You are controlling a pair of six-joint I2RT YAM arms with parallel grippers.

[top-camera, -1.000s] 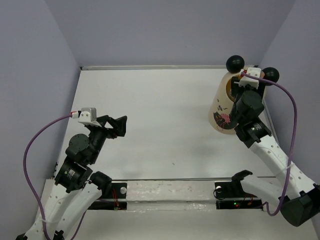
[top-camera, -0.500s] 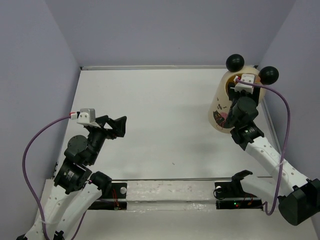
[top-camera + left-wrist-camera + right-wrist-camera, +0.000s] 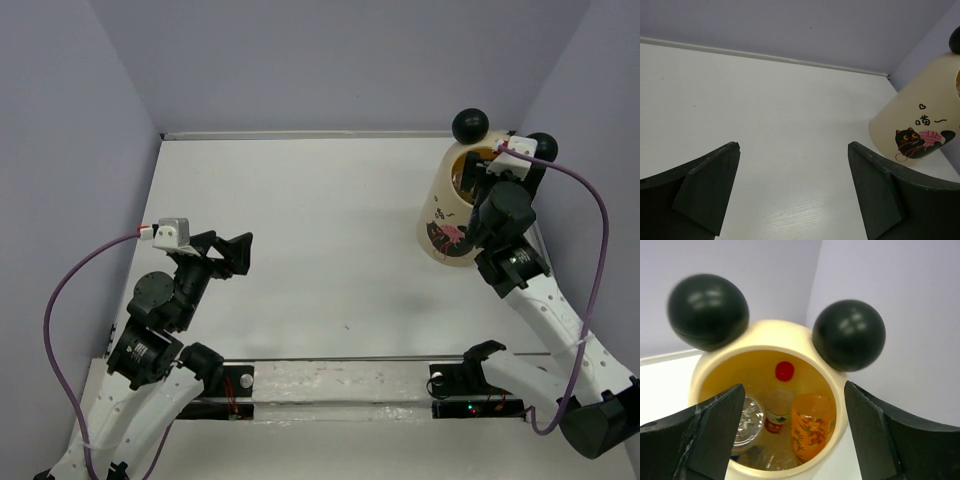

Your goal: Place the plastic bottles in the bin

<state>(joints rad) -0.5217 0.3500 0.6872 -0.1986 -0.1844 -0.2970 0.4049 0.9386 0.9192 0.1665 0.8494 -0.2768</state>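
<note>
The right gripper (image 3: 792, 405) has its fingers wide apart and holds nothing, directly above the bin (image 3: 770, 332). Inside the bin lie the red-capped bottle (image 3: 780, 400), the orange bottle (image 3: 810, 425) and a clear bottle (image 3: 747, 420). The best exit looks like a straight lift, avoiding the bin's black ears (image 3: 708, 310). The left gripper (image 3: 792, 165), well left of the bin, gapes empty.

Bin (image 3: 920, 125) wall is carrying black char "喵~" w/ tiny heart above; labels on bottles (image 3: 810, 426) are reading as blur.

Overhead plus 2 wrist views, bin (image 3: 438, 212) in all 3
</note>
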